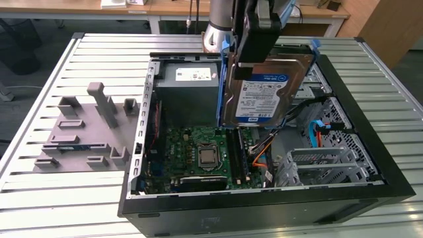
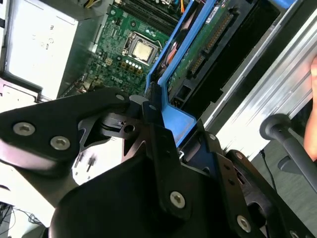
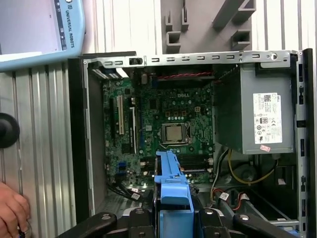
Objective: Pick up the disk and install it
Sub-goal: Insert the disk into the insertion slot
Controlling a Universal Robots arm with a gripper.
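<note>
The disk (image 1: 261, 96), a silver hard drive with a white-and-blue label and a blue carrier frame, hangs upright over the open computer case (image 1: 264, 210). My gripper (image 1: 260, 34) is shut on its upper edge. In the second wrist view the black fingers (image 2: 157, 130) clamp the blue frame, and the disk is seen nearly edge-on. In the first wrist view the blue carrier (image 3: 172, 183) juts out from the gripper (image 3: 173, 220) above the motherboard (image 3: 163, 124).
A grey power-supply box (image 1: 191, 91) fills the case's far corner. A metal drive cage (image 1: 324, 161) sits at the exterior view's right. A grey fixture plate with posts (image 1: 86, 131) lies on the slatted table. A person's hand (image 3: 11, 213) rests beside the case.
</note>
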